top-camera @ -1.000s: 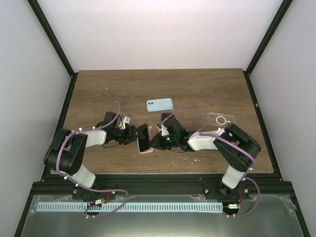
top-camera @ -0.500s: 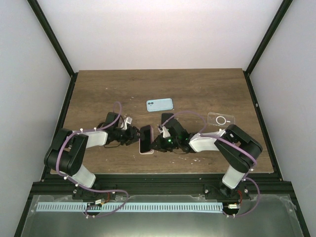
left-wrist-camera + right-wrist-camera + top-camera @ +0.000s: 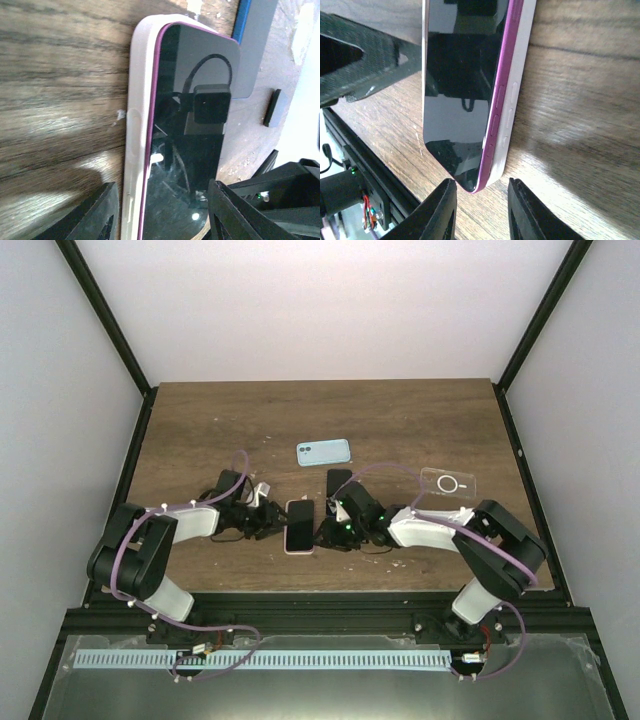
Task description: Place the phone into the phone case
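On the desk the phone is lying in its phone case; I'm seeing the right gripper spread apart, while the left gripper is at the phone's left edge, clamping or not I cannot tell.

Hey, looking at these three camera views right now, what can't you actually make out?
- Left wrist view: whether the left gripper is gripping the phone. The bottom edge cuts off its fingers.
- Right wrist view: whether every corner of the phone sits in the case. The top edge crops the far end.
- Top view: whether the blue thing is a phone or a case. It is too small to tell.
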`<state>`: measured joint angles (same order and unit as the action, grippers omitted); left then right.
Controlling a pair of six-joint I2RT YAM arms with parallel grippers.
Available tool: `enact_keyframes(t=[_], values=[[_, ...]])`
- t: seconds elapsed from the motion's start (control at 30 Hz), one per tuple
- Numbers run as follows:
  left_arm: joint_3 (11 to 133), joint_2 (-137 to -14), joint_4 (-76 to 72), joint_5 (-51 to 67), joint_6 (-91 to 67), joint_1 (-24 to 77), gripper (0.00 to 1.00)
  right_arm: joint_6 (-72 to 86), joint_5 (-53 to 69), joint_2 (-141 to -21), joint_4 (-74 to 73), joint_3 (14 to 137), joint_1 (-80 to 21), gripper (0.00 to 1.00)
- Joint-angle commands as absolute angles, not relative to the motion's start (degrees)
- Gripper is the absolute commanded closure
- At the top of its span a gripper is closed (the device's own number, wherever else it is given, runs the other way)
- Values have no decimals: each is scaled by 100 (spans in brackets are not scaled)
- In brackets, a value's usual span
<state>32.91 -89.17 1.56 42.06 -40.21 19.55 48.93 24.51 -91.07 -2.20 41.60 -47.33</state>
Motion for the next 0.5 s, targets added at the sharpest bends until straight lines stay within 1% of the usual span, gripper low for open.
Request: enact_keyframes(t=[0.0,0.07,0.17,0.33,0.47], values=[[3412,-8839,453,4045,-3833,1969,50,4649,1985,-9000,-645,4524,-4761,74],[3418,-8850,503,4030,-3763,1969,50,4662,2057,-9129,-562,4637,-4764,79],[3394,-8851,502,3974,-3671,1969,51,4728,2083,-9337,-426,4767,-4764,82],[3399,-8938,287,4042,-3697,1946,54,4751,1796,-9591,-438,5011,-4764,84],[3520,-9067,251,4018,-3676,1934,54,4741,1505,-9772,-644,5186,-4764,85]])
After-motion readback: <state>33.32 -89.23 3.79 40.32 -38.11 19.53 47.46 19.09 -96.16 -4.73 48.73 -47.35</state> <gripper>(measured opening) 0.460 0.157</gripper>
